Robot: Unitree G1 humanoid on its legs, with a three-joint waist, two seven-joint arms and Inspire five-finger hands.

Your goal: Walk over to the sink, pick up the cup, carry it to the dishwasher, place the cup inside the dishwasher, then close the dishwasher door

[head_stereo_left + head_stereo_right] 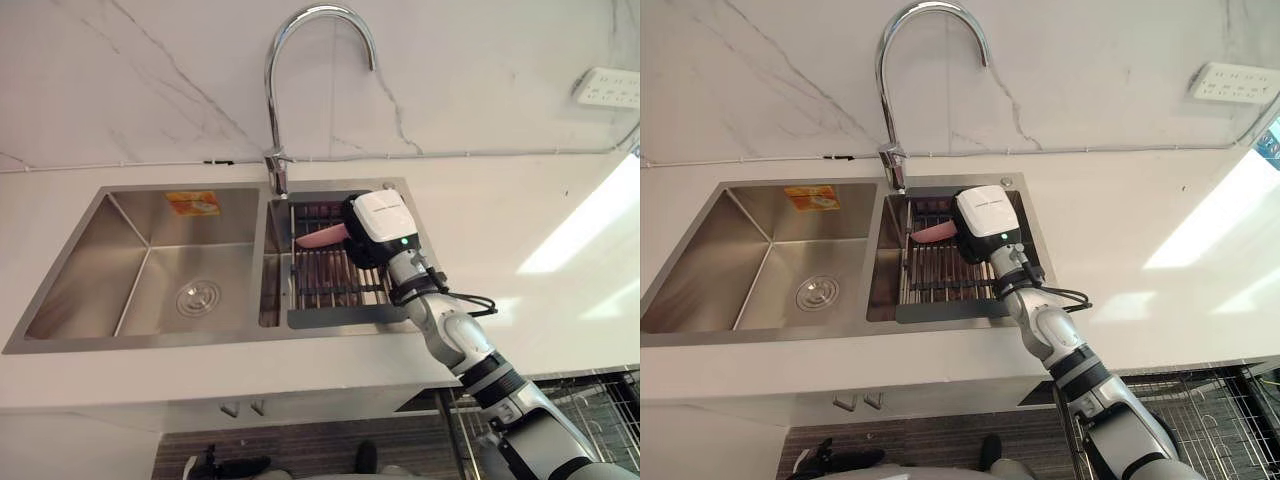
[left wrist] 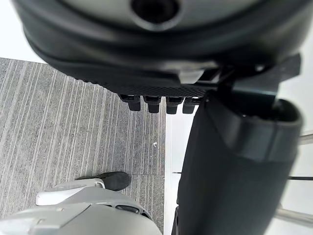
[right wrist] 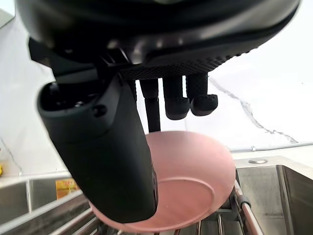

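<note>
Cup point(image 3: 195, 181) in grip of right hand point(image 3: 98, 147)

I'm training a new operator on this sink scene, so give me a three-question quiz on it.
1. Where is the cup? A) left basin B) right basin C) counter
2. True or false: there is a rack under the cup.
3. Fill in: the robot hand at the cup is the ____ one.

Key: 1 B. 2 true. 3 right.
</note>
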